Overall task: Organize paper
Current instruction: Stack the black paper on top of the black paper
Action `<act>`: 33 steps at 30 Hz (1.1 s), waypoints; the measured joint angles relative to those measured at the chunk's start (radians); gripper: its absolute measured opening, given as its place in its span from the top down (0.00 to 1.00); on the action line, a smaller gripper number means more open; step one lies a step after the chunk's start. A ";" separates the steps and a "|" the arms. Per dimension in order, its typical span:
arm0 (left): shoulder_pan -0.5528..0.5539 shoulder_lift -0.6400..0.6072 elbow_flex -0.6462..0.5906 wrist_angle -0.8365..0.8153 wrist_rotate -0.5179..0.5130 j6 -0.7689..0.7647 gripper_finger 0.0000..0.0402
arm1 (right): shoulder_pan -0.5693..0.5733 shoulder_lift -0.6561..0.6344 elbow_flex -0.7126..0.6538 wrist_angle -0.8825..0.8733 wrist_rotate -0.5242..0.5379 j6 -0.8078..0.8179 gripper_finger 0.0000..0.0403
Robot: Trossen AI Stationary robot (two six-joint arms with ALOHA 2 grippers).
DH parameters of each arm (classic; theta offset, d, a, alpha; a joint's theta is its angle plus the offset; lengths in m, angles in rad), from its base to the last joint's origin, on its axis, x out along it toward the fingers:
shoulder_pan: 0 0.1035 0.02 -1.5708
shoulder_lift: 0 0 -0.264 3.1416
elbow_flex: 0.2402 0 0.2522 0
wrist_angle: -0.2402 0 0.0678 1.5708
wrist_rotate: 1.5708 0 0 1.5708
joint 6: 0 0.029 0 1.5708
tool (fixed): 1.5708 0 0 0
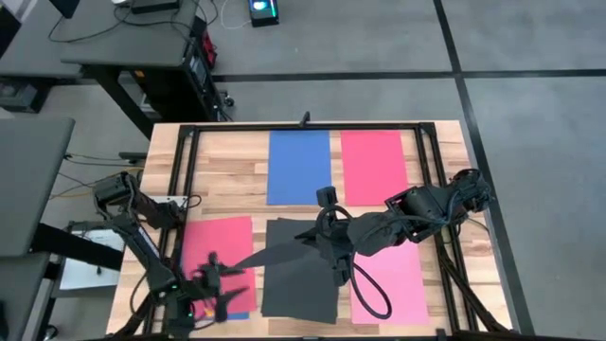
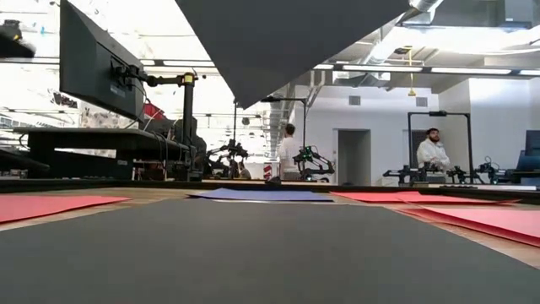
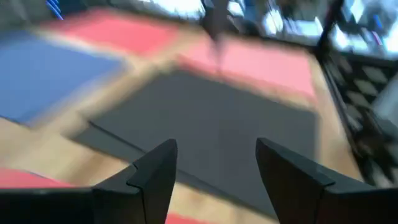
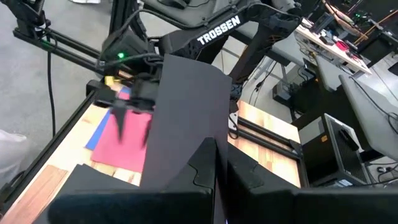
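My right gripper (image 1: 327, 248) hovers over the table's near middle, shut on a dark grey sheet (image 1: 275, 254) that is raised in the air. A second dark grey sheet (image 1: 301, 279) lies flat beneath it. On the table also lie a blue sheet (image 1: 298, 166) at the far middle, a red sheet (image 1: 372, 166) at the far right and a pink sheet (image 1: 390, 279) at the near right. A red sheet (image 1: 216, 248) at the near left rests on a blue one (image 1: 239, 315). My left gripper (image 1: 210, 279) is open above that red sheet and touches nothing. My right gripper (image 4: 216, 148) pinches the raised dark grey sheet by its edge (image 4: 208, 140) between the two shut fingers. The sheet stands out from the fingers toward the table's left. It is lifted clear, and its lowest corner (image 2: 239, 105) hangs well above the sheet on the table.
A black metal frame (image 1: 180, 189) runs around the table top. My left arm (image 4: 186, 37) stands to the left of the raised sheet. In the low view, people (image 2: 433, 152) stand in the room beyond the table. Bare wood (image 1: 227, 180) shows at the far left.
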State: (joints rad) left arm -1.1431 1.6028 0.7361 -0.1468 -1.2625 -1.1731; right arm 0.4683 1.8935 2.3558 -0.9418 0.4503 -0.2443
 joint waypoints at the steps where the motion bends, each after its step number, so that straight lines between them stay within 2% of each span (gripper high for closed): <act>1: 0.023 0.000 0.000 0.102 0.076 0.099 0.50 | 0.000 0.000 0.000 0.000 0.000 0.000 1.00; 5: 0.112 0.000 0.000 0.592 0.377 0.626 0.50 | 0.002 0.000 0.000 0.000 0.000 0.000 1.00; 8: 0.139 0.000 0.000 0.897 0.507 0.985 0.50 | 0.012 0.000 0.000 0.000 0.001 0.004 1.00; 10: 0.129 -0.015 0.001 1.010 0.507 1.183 0.50 | 0.018 -0.001 0.000 -0.001 0.001 0.006 1.00; 12: 0.098 -0.052 0.001 1.062 0.461 1.344 0.50 | 0.024 -0.004 0.000 -0.006 0.000 0.008 1.00; 16: 0.000 -0.141 0.001 1.074 0.221 1.584 0.50 | 0.034 -0.006 0.000 -0.006 0.003 0.009 1.00; 19: -0.041 -0.187 -0.010 1.013 0.029 1.633 0.50 | 0.034 -0.006 0.000 -0.007 0.005 0.009 1.00; 21: -0.022 -0.217 -0.070 0.994 0.011 1.580 0.50 | 0.034 -0.006 0.000 -0.001 0.005 0.010 1.00; 25: 0.100 -0.256 -0.269 1.053 0.135 1.379 0.50 | 0.034 -0.006 0.000 0.008 0.005 0.011 1.00; 27: 0.148 -0.259 -0.364 1.186 0.186 1.347 0.50 | 0.034 -0.006 0.000 0.008 0.005 0.018 1.00; 30: 0.186 -0.253 -0.443 1.453 0.307 1.427 0.50 | 0.033 -0.006 0.000 0.005 0.005 0.027 1.00; 33: 0.206 -0.230 -0.449 1.532 0.344 1.519 0.50 | 0.028 -0.005 0.000 0.003 0.006 0.027 1.00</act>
State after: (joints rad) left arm -0.9367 1.3731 0.2875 1.3857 -0.9188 0.3462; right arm 0.4966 1.8881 2.3558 -0.9386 0.4561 -0.2169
